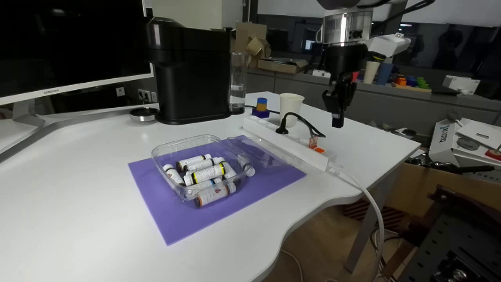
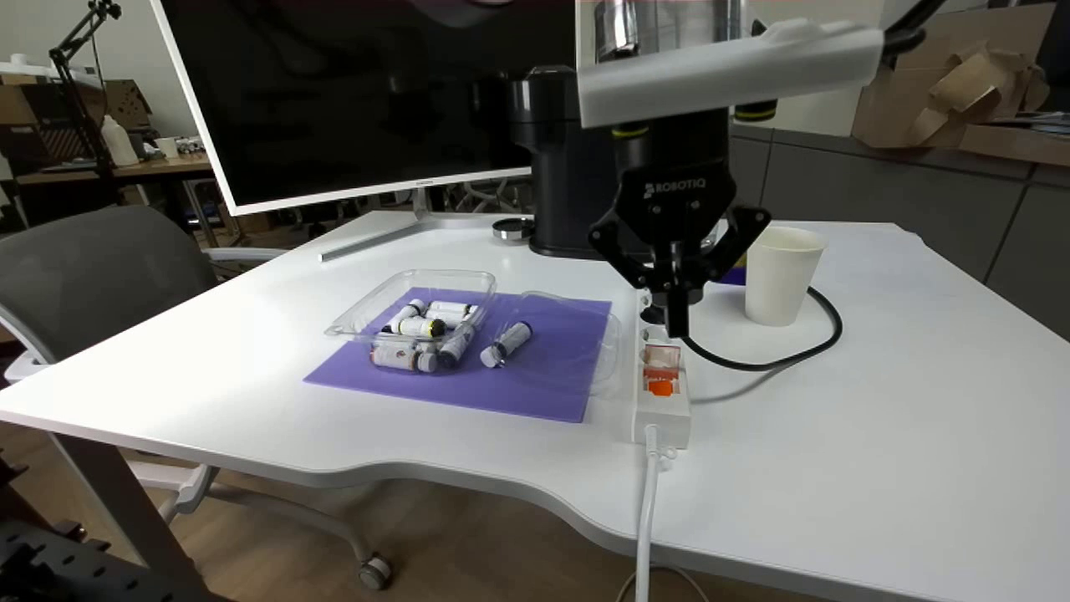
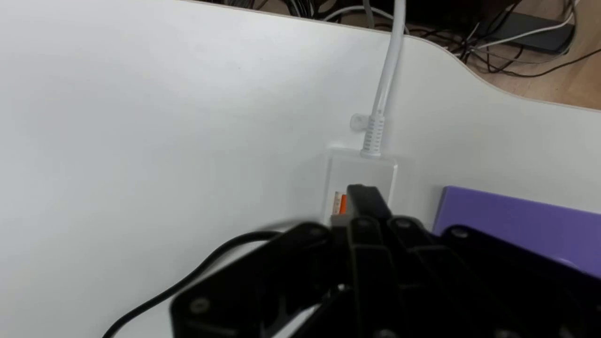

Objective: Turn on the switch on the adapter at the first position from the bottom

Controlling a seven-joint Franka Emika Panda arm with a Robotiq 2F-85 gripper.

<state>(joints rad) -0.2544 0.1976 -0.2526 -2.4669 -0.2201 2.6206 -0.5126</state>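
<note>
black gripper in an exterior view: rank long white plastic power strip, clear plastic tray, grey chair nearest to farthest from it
1. Long white plastic power strip, below the black gripper
2. Clear plastic tray, toward image left
3. Grey chair, at the image's left edge

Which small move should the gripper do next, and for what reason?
Perhaps lower the gripper a little toward the orange switch by the white cord. Its jaws are shut, which seems suited to pressing; it hangs above the strip without touching it, and the switch's flap appears raised.
</note>
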